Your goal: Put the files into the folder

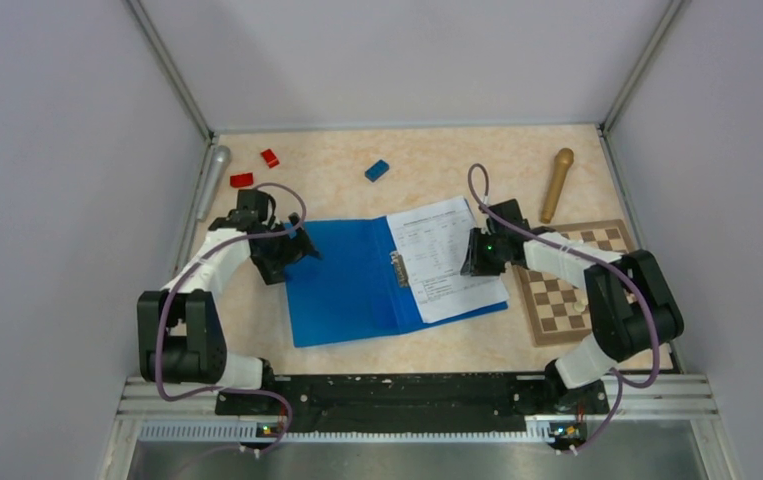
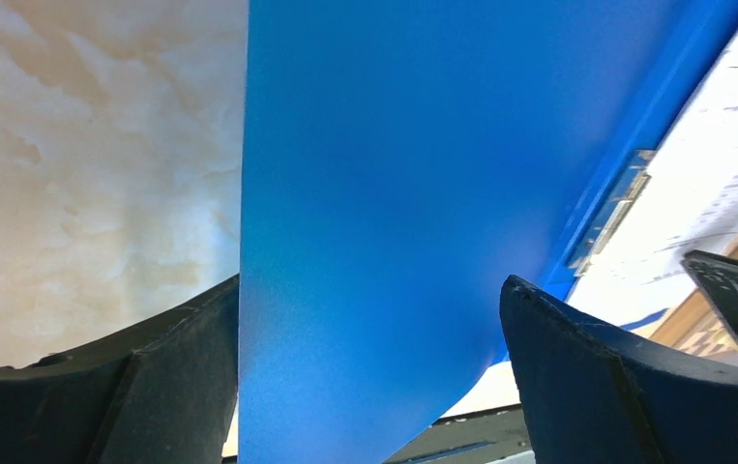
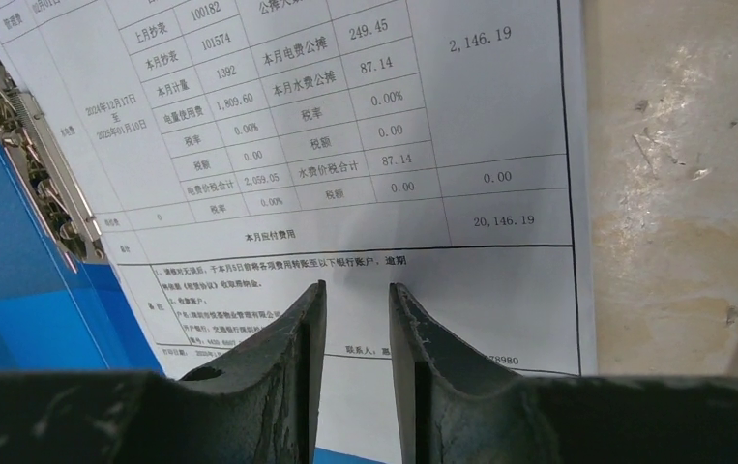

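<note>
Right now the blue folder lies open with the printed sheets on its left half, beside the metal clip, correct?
No: the printed sheets lie on the right half of the blue folder, beside the metal clip; the top external view shows it.

Blue folder (image 1: 347,285) lies open, its left cover raised off the desk (image 1: 437,160). White printed files (image 1: 449,258) rest skewed on its right half, beside the metal clip (image 1: 398,268).

The marbled table (image 1: 437,160) bears the folder (image 1: 347,285), a chessboard (image 1: 557,300), blocks (image 1: 242,180) and microphones (image 1: 557,183).
</note>
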You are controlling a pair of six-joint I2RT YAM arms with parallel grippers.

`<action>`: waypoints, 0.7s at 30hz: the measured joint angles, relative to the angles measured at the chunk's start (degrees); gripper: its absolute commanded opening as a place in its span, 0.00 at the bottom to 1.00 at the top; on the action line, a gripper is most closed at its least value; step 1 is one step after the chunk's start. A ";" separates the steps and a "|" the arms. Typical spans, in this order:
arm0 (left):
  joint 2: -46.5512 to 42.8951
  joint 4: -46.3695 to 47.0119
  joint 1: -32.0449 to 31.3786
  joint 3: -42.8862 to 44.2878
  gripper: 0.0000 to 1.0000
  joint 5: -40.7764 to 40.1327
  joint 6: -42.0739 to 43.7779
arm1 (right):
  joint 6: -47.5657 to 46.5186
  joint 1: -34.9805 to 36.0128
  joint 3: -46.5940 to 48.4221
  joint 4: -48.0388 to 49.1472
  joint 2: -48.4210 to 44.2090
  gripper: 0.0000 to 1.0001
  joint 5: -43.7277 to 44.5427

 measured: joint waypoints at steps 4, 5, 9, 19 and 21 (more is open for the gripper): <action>0.26 -0.72 -0.02 4.26 0.99 1.09 0.72 | 0.33 0.15 0.09 -1.31 -1.25 0.55 1.07; 0.35 -0.83 -0.02 5.31 0.99 1.29 0.85 | 0.48 0.13 0.15 -1.88 -2.05 0.61 1.68; 0.50 -0.87 -0.02 8.33 0.98 1.49 1.16 | -0.11 -1.16 3.10 -4.04 -5.18 0.73 4.28; 3.28 -1.68 -0.02 9.07 0.98 2.40 1.27 | -2.16 -6.49 8.61 -2.05 2.89 0.78 5.09; 3.28 -2.23 -0.02 9.97 0.98 2.84 1.27 | -2.19 -6.14 7.34 -1.68 4.17 0.78 4.31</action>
